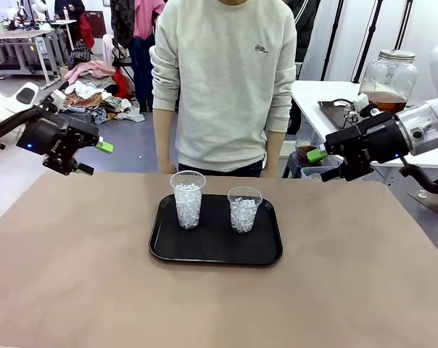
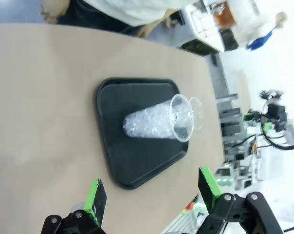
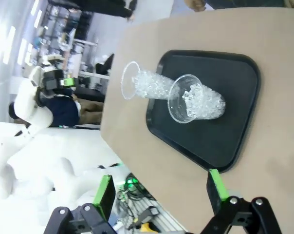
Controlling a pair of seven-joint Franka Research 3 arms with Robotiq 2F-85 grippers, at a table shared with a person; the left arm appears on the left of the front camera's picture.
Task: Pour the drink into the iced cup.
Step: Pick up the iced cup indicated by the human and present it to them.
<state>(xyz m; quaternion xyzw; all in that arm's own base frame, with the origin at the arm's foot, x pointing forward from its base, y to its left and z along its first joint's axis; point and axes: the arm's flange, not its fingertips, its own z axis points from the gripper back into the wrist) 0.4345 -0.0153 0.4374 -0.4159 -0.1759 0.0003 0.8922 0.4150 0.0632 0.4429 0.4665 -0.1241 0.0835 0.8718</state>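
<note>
Two clear cups filled with ice stand on a black tray (image 1: 216, 248) at the table's middle: a taller one (image 1: 188, 200) on the left and a shorter one (image 1: 244, 209) on the right. The drink (image 1: 384, 102), amber in a lidded glass jar (image 1: 388, 72), sits on a white side table at the back right. My left gripper (image 1: 96, 158) hovers open above the table's far left. My right gripper (image 1: 322, 165) hovers open at the far right, in front of the jar. The left wrist view has the taller cup (image 2: 156, 122) beyond the open gripper (image 2: 152, 192). The right wrist view has the shorter cup (image 3: 195, 102) nearer its open gripper (image 3: 161, 190).
A person in a grey sweater (image 1: 226, 80) stands at the far edge, just behind the tray, arms hanging down. The brown tabletop (image 1: 74, 275) lies bare around the tray. Clothes and other tables fill the background at the left.
</note>
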